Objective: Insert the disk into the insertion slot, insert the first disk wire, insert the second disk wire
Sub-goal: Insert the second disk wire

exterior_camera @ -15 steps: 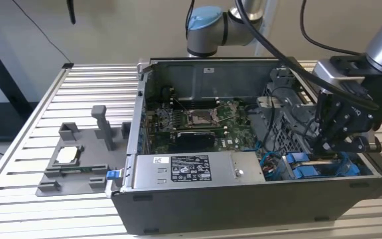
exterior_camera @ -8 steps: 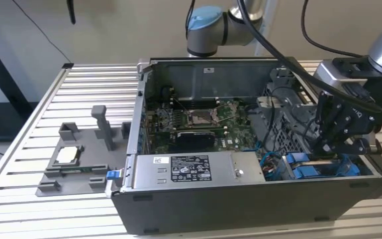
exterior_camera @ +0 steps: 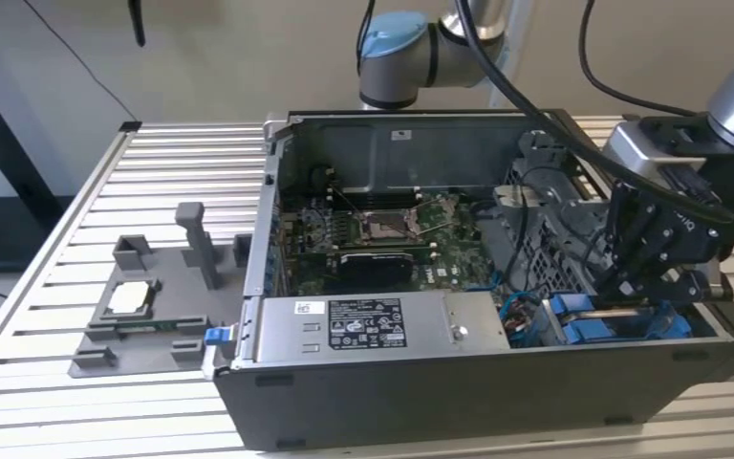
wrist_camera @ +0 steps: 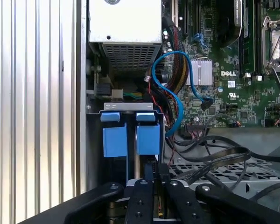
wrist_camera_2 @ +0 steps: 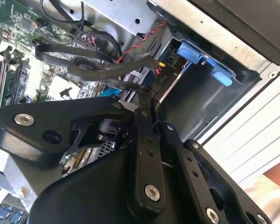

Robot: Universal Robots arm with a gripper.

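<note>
Looking into the open computer case on the slatted surface, you find the gripper lowered into the corner bay at the exterior view's right, directly over the disk. The disk already sits in the insertion slot: in the first wrist view its two blue end tabs stand side by side at the mouth of the grey cage, so the carrier looks pushed home instead of hanging part way out.

The disk's long axis runs along the case's outer wall, tabs toward the power supply and its inner side toward the motherboard, which suits the cabling that comes from that side. You can see why the arm hangs here: the loose black wires trail across the perforated cage top just beside the fingers, and a blue data cable loops down from near the power supply.

The fingers stand drawn close together, and a dark plug appears to sit between their tips, but you cannot tell for sure that they grip it. Whether either wire is seated, the views leave unclear.
</note>
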